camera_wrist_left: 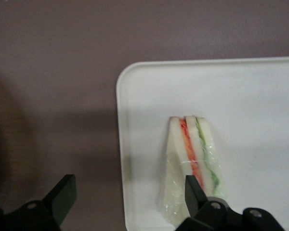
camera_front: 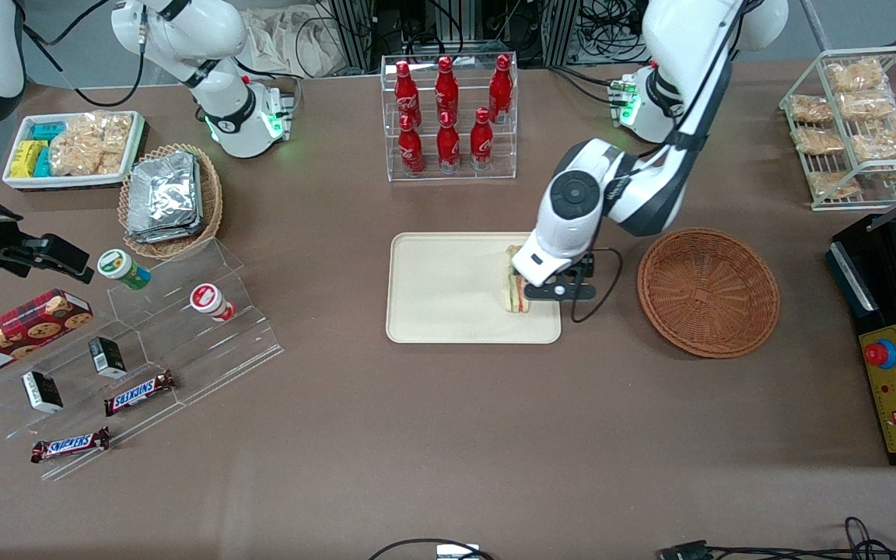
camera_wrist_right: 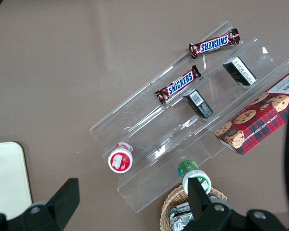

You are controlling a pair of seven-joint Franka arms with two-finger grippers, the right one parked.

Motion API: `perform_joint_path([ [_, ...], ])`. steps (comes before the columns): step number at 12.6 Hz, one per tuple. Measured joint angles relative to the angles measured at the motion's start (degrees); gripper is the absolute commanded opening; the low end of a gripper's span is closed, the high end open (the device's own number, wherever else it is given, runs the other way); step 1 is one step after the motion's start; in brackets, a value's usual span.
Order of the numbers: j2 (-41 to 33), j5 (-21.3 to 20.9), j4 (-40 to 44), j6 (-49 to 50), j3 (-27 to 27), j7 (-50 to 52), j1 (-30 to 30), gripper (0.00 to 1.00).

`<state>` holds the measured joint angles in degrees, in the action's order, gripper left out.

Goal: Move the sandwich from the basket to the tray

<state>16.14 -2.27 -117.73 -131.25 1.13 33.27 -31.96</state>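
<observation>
The sandwich sits on the tray, on edge at the tray's end nearest the basket, its bread and its red and green filling layers showing in your wrist view. Your gripper hangs just above it with the fingers spread wide apart; one is over the bare table off the tray's rim, the other over the sandwich's wrapped end. The basket stands beside the tray, toward your working arm's end.
</observation>
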Motion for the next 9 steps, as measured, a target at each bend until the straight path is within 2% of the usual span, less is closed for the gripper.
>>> perform_joint_path([
  [4,-3.74,-0.11,5.59,8.91,-6.92,-0.08,0.13,1.00],
  [9,-5.84,-0.01,8.58,10.46,-13.96,-1.02,0.26,1.00],
])
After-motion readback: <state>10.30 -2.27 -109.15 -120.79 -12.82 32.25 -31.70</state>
